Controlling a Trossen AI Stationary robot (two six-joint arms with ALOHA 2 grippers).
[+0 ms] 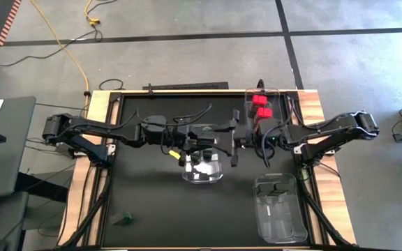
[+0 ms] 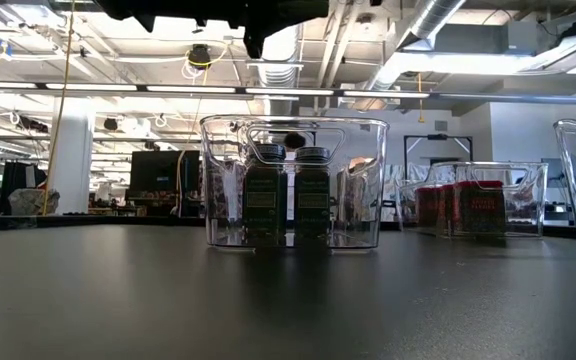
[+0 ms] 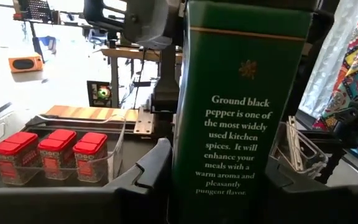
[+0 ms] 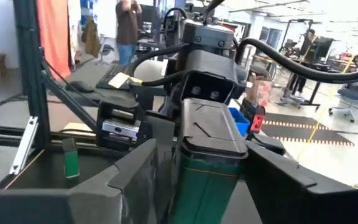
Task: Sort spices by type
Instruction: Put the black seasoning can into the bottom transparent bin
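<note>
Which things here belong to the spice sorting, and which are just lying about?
Belong:
- black pepper tin, in the left claw
- red spice tins
- dark jars in the middle bin
- green tin

Lying about:
- yellow cable
- orange box

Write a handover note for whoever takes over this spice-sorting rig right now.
Left gripper: shut on a green pepper box, above the centre bin.
Right gripper: at the same box.
Done: red boxes sit in the far bin; two green jars stand in the centre bin.
Left: place the held box; one loose green box lies at the table's lower-left corner in the high view.
</note>
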